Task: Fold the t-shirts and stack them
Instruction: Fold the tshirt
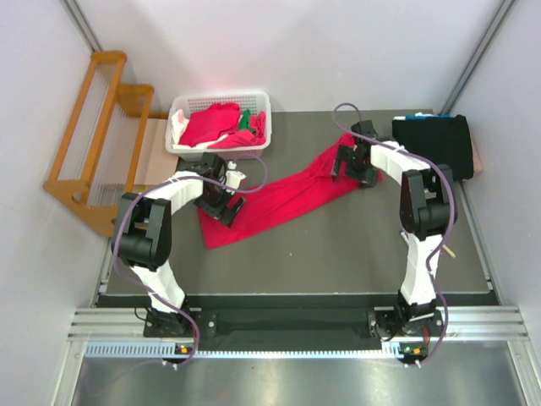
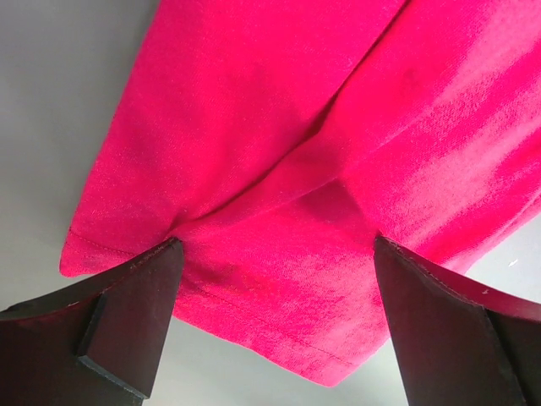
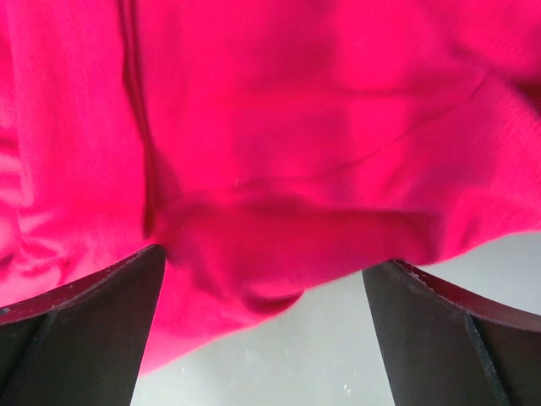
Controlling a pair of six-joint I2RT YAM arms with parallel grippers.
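Observation:
A crimson red t-shirt (image 1: 283,196) lies stretched in a diagonal band across the dark table (image 1: 338,254). My left gripper (image 1: 223,208) is over its lower left end. In the left wrist view that gripper (image 2: 277,245) is open, and a hemmed corner of the red t-shirt (image 2: 279,152) lies between the two dark fingers. Over the shirt's upper right end is my right gripper (image 1: 349,165). The right wrist view shows it (image 3: 264,258) open too, with a bunched fold of the red t-shirt (image 3: 296,127) between its fingers. A folded black t-shirt (image 1: 433,144) rests at the back right.
A white plastic basket (image 1: 179,108) at the back left holds more red t-shirts (image 1: 210,124) with bits of green (image 1: 246,118) and white. A wooden rack (image 1: 89,127) stands left of the table. White walls close in the back and sides.

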